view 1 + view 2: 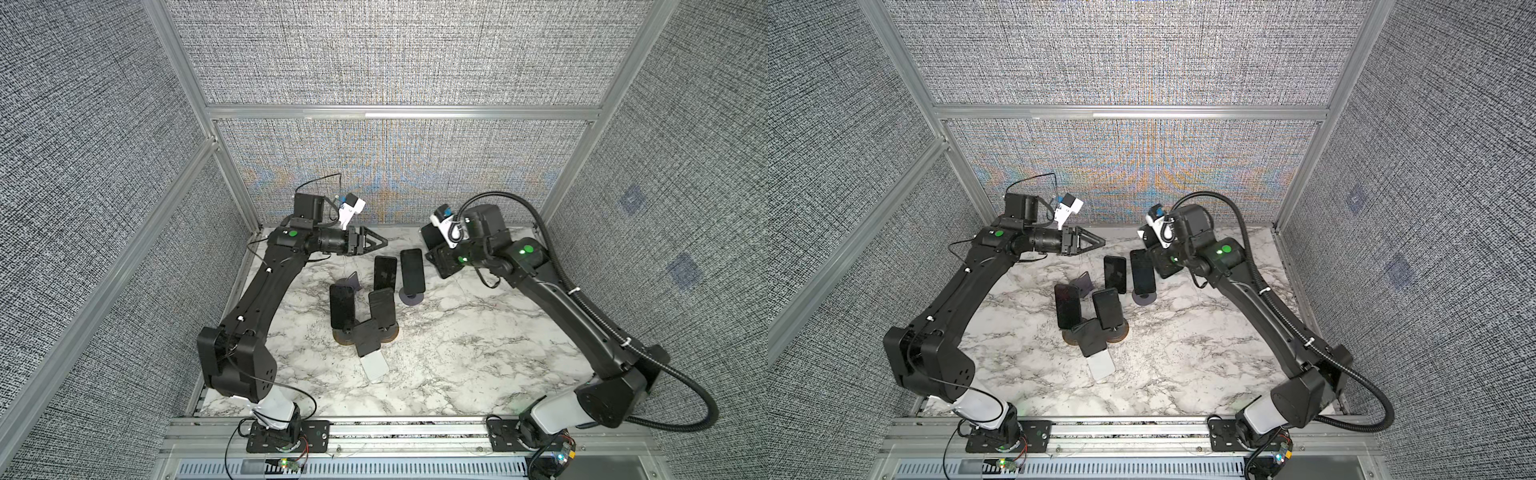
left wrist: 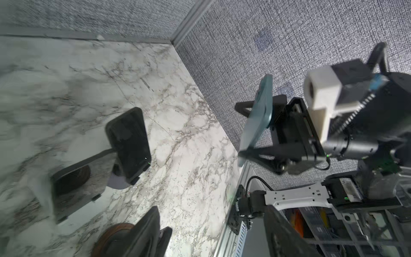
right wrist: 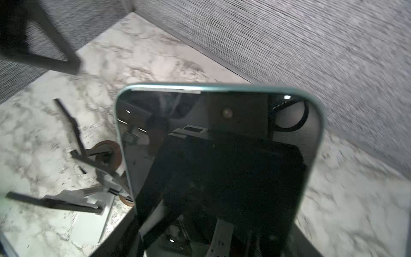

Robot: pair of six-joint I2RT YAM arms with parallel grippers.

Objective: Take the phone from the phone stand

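Phone (image 3: 218, 155) with the teal rim hangs in the air over the back part of the table (image 1: 478, 332), just right of the middle, clamped between the jaws of the right gripper (image 2: 241, 130); the left gripper (image 1: 374, 242) is spread wide, holding nothing

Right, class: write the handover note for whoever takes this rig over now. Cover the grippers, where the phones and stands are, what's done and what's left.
Left gripper: open, empty, raised above the marble table.
Right gripper: shut on the teal-edged phone, held in the air.
Other phones: several propped on stands mid-table.
Done: the held phone is off its stand.
Left: probably lay the held phone on the table, then release.
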